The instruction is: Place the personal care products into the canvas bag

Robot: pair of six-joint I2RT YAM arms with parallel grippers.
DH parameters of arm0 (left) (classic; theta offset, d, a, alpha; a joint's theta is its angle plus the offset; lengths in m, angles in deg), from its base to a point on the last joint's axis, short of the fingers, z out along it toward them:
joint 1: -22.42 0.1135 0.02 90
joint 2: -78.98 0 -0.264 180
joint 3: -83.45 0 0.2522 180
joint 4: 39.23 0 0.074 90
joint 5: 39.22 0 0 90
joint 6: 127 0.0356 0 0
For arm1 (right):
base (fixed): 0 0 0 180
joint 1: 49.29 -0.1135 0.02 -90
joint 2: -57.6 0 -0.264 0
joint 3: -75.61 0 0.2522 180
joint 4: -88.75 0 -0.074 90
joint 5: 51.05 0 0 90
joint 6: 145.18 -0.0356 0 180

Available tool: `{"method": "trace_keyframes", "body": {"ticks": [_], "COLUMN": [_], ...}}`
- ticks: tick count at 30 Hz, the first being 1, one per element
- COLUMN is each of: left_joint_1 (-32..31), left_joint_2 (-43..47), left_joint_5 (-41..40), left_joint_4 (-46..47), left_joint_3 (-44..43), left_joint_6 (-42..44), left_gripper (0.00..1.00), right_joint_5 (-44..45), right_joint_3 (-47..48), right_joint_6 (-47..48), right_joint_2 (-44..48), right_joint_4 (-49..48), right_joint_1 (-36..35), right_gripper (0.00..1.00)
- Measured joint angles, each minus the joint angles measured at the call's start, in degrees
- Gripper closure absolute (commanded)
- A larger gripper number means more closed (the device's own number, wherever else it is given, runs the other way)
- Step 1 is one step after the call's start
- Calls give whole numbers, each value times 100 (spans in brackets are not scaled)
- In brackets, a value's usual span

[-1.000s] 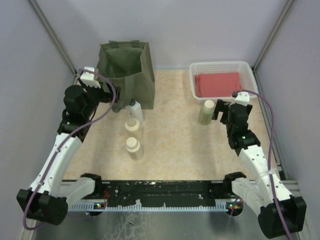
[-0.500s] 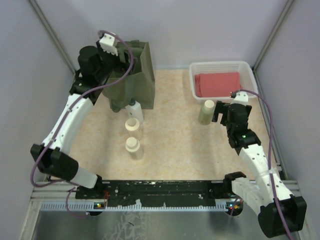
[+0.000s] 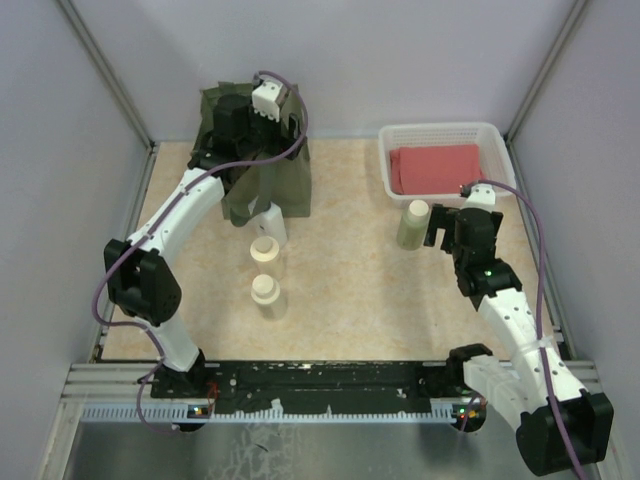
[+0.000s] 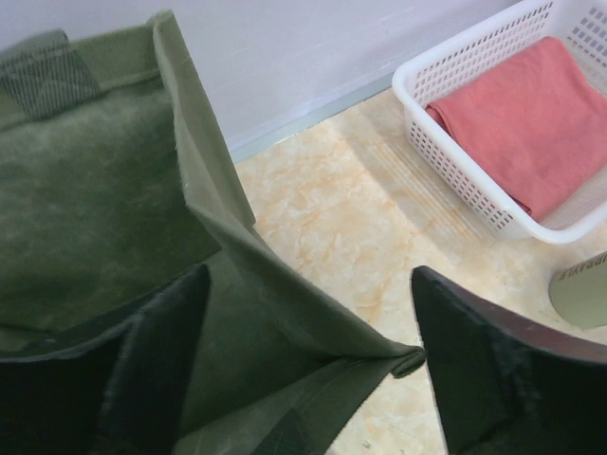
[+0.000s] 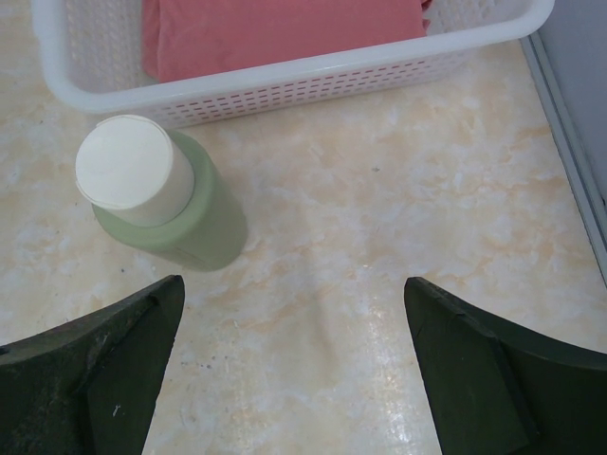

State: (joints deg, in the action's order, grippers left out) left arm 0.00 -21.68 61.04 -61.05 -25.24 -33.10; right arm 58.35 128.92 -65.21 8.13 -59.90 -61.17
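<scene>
A: Grippers?
B: Left gripper (image 4: 308,318): jaws wide apart, empty, above the canvas bag's (image 4: 95,218) rim. Right gripper (image 5: 294,313): likewise apart, empty.
A: Products?
B: Bag at table's (image 3: 350,290) far-left corner; white bottle (image 3: 270,222), clear bottle (image 3: 264,251), second clear bottle (image 3: 267,295) lined before it. Pale bottle (image 5: 161,199) beside basket (image 5: 285,81), far-right corner.

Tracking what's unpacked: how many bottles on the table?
4: white bottle by the canvas bag, two cream-capped bottles in front of it, pale green bottle beside the basket. Bag interior partly hidden.
</scene>
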Motion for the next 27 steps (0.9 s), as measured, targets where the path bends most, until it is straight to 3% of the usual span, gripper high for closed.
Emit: {"method": "trace_keyframes", "body": {"ticks": [8, 13, 27], "left_joint_1": [-39, -74, -201], "left_joint_2": [-203, -203, -149], "left_joint_5": [-151, -179, 350], "left_joint_4": [-57, -149, -632], "left_joint_3": [-7, -68, -363], "left_joint_6": [87, 149, 850], "left_gripper": [75, 98, 100], "right_joint_5": [-24, -66, -149], "right_joint_3": [0, 0, 0], "right_joint_6": [0, -2, -2], "right_joint_2": [0, -2, -20], "right_joint_4": [-7, -42, -46], "right_joint_1": [0, 0, 0], "right_gripper": [1, 1, 1]}}
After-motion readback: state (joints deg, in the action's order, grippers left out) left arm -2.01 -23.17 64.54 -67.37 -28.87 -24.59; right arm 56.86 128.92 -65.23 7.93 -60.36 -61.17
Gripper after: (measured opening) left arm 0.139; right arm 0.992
